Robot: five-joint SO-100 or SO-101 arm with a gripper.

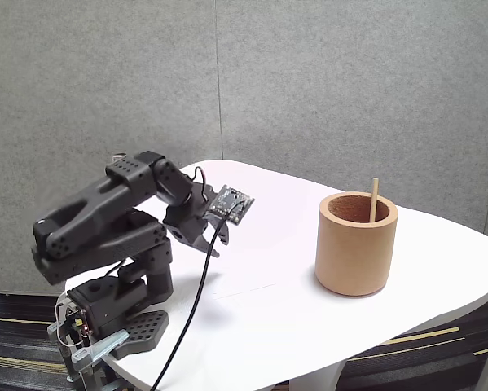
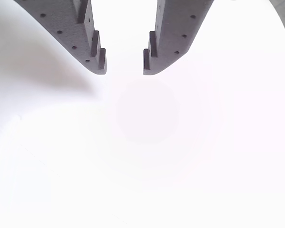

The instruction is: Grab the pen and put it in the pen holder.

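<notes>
The pen [image 1: 374, 200] already stands in the tan pen holder [image 1: 355, 252] at right of the fixed view, leaning on its far rim, so the job looks finished; the gripper [image 2: 124, 71], spread apart and empty, sits folded at lower left above the white table [image 1: 292, 326]

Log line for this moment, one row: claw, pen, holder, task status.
claw: open, empty, over bare table | pen: standing inside pen holder, leaning on rim | status: pen in holder

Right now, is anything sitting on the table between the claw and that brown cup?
No. In the fixed view, only bare white table separates the gripper from the pen holder.
</notes>
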